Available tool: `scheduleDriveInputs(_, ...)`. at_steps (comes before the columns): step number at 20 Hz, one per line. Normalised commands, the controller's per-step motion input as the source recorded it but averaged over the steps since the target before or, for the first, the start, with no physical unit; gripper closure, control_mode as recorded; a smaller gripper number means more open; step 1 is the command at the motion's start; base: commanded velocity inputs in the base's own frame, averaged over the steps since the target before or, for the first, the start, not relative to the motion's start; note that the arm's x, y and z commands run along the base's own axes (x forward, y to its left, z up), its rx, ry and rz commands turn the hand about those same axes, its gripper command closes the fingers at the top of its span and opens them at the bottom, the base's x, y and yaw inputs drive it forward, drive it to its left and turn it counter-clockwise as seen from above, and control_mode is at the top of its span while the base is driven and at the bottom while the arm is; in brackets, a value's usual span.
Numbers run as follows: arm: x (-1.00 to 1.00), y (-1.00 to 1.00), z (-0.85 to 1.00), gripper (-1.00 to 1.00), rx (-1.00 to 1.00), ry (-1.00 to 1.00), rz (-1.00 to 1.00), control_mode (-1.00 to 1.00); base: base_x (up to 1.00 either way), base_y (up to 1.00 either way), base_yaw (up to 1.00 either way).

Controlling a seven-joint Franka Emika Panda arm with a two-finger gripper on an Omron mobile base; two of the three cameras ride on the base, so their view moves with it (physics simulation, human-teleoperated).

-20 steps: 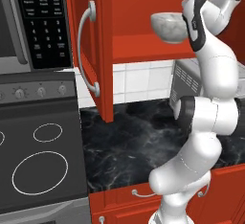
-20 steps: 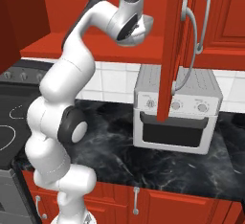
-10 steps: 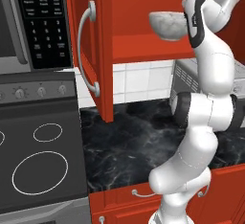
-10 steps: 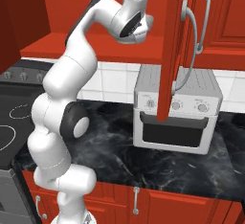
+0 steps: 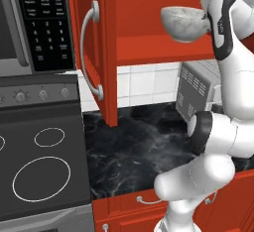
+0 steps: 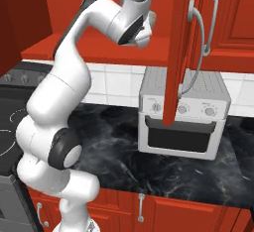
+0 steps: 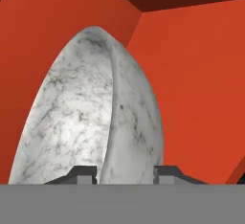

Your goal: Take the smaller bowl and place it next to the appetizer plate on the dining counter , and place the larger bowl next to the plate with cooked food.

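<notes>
Bowl: the larger bowl [image 5: 184, 23] is up in the open red cabinet [image 5: 149, 8], at the front edge of its shelf, level with the robot's hand.
Jaws: the gripper [image 7: 125, 174] has its two tips on either side of the bowl's rim wall, one inside and one outside; they look clamped on it.
Handling: stone-look, thick-walled and deep, so I judge it heavy, stiff, smooth enough to slip, and liable to chip if it knocks the shelf or door.
Where to hold: the rim wall is the only thin part; a pinch there leaves the weight hanging to one side, so it may swing.
Hidden: the hand covers the contact in the left base view; the arm blocks the bowl in the right base view.
Unclear: whether the bowl's foot is resting on the shelf or lifted.
</notes>
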Motion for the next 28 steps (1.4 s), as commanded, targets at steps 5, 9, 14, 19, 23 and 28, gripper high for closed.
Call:
scheduleDriveInputs(5,-1.00,0.08,-0.07,1.00,-0.07,-0.05,0.09,-1.00,0.00,0.00,0.00)
scheduleDriveInputs(9,-1.00,0.11,-0.01,1.00,-0.17,0.44,0.31,-1.00,0.00,0.00,0.00)
scheduleDriveInputs(14,-1.00,0.00,0.00,1.00,-0.14,0.28,0.36,-1.00,0.00,0.00,0.00)
scheduleDriveInputs(19,-1.00,0.03,-0.08,1.00,-0.09,0.08,0.30,-1.00,0.00,0.00,0.00)
scheduleDriveInputs(23,-1.00,0.35,-0.08,1.00,-0.01,-0.20,0.10,-1.00,0.00,0.00,0.00)
scheduleDriveInputs(28,-0.76,0.43,-0.81,1.00,-0.06,-0.05,0.00,-1.00,0.00,0.00,0.00)
